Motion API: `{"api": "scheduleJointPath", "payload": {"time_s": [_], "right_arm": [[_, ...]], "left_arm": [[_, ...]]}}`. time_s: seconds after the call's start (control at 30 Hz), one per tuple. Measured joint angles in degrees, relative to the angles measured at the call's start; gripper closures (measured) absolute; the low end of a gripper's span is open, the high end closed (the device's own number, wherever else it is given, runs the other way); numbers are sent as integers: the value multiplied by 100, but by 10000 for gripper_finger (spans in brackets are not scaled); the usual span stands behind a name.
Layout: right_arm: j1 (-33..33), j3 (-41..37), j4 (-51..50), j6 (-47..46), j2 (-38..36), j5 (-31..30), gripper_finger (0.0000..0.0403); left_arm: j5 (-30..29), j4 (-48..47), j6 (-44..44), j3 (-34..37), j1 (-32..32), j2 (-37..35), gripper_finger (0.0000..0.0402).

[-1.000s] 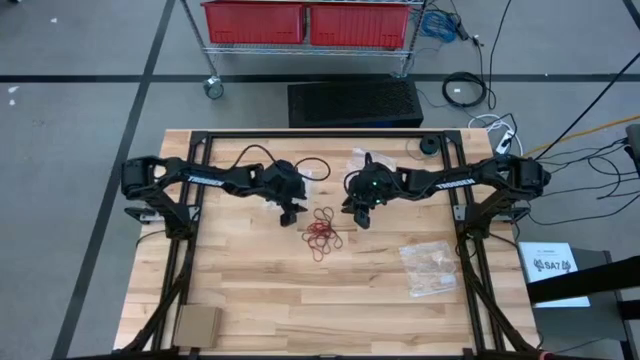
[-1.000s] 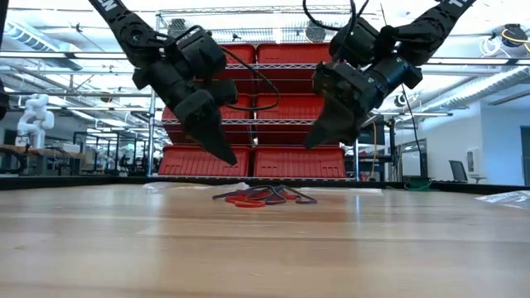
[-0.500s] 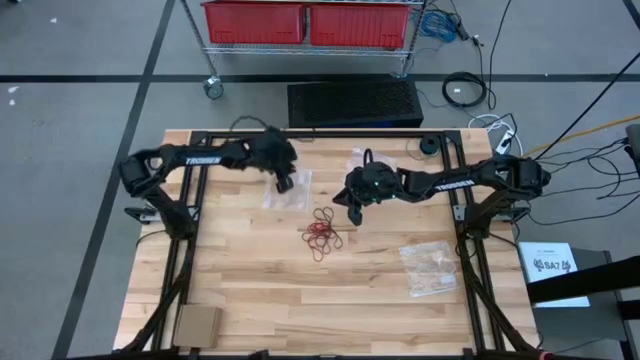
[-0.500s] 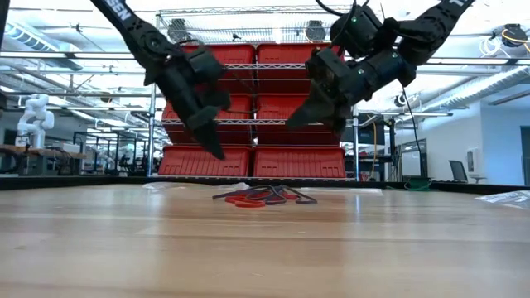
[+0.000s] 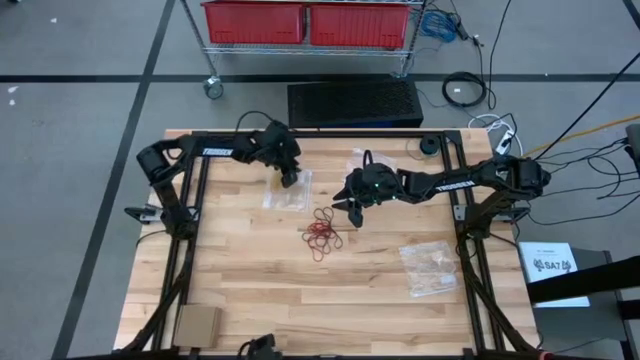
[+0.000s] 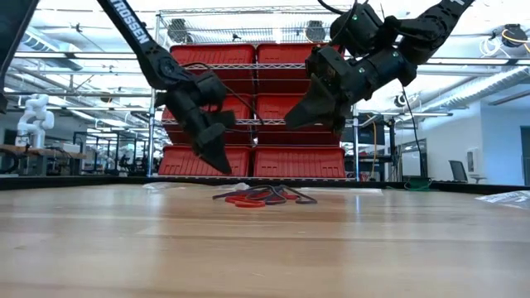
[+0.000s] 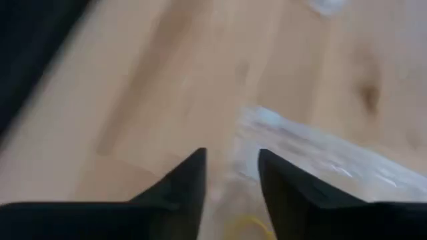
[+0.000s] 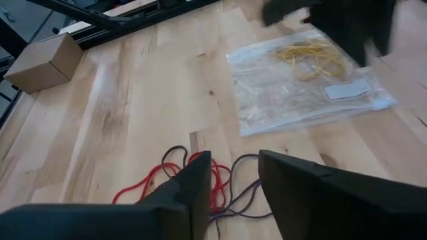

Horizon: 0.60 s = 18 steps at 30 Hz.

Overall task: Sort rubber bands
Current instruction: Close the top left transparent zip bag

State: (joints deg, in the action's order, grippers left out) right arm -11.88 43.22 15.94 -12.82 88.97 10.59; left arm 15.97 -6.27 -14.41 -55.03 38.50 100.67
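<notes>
The rubber bands, red and dark loops, lie in a loose heap on the wooden table; the right wrist view shows them just under my right gripper. My right gripper hangs open above the heap's far right side, holding nothing. My left gripper stands open over a clear bag that lies flat and holds yellowish bands. In the left wrist view its fingers stand apart above that bag. Both grippers are clear of the table in the low view.
A second clear bag lies toward the near right, and a third lies at the far side behind my right gripper. A small cardboard box sits at the near left corner. Black frame rails edge the table.
My left gripper has swung away from the heap toward the table's far edge and now stands over the clear bag with the yellowish bands. My right gripper has stayed in place but tipped its fingers up to a flatter slant.
</notes>
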Motion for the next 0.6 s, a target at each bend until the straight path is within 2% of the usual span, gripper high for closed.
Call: {"api": "scheduleJointPath", "payload": {"time_s": [0.13, 0.37, 0.5, 0.6], "right_arm": [[0, 0, -20, 1, 0, 0, 275], [0, 0, -37, 69, 0, 0, 275], [0, 0, -55, 70, 0, -2, 275], [0, 0, -63, 64, 0, -2, 275]], "left_arm": [[121, -106, -130, -189, -7, 228, 219], [34, -631, -306, -488, -27, 689, 212], [-149, -625, -381, -522, -77, 767, 232], [-333, -631, -403, -524, -131, 718, 278]]}}
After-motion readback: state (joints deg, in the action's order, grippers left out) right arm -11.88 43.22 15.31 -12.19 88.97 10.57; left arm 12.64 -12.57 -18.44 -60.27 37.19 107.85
